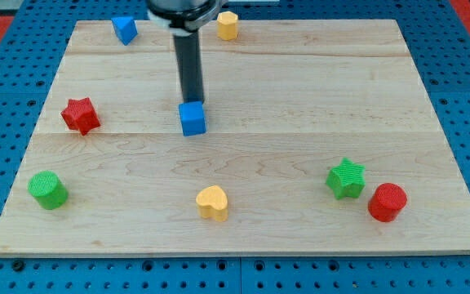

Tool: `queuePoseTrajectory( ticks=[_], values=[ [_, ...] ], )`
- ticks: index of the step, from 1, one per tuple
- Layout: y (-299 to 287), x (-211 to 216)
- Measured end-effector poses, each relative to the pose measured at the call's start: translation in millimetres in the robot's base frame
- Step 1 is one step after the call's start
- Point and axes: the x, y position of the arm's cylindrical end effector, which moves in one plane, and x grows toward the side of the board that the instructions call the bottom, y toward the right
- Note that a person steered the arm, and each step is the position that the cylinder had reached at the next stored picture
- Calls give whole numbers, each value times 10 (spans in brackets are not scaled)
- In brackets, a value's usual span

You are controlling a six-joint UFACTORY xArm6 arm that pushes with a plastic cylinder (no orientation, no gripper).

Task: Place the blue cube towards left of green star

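Note:
The blue cube (192,118) sits near the middle of the wooden board, a little left of centre. My tip (192,101) is right at the cube's top edge, touching or nearly touching it. The green star (346,179) lies at the lower right, far to the right of and below the cube.
A red cylinder (387,202) sits just right of the green star. A yellow heart (213,202) lies at the bottom centre, a green cylinder (47,189) at the lower left, a red star (80,115) at the left. A blue triangular block (124,29) and a yellow hexagon block (228,25) lie along the top edge.

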Motion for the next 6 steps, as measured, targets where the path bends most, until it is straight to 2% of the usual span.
queuePoseTrajectory(
  ticks=[2, 3, 4, 5, 6],
  values=[
    [-678, 528],
    [-363, 563],
    [-357, 268],
    [132, 244],
    [715, 762]
  ],
)
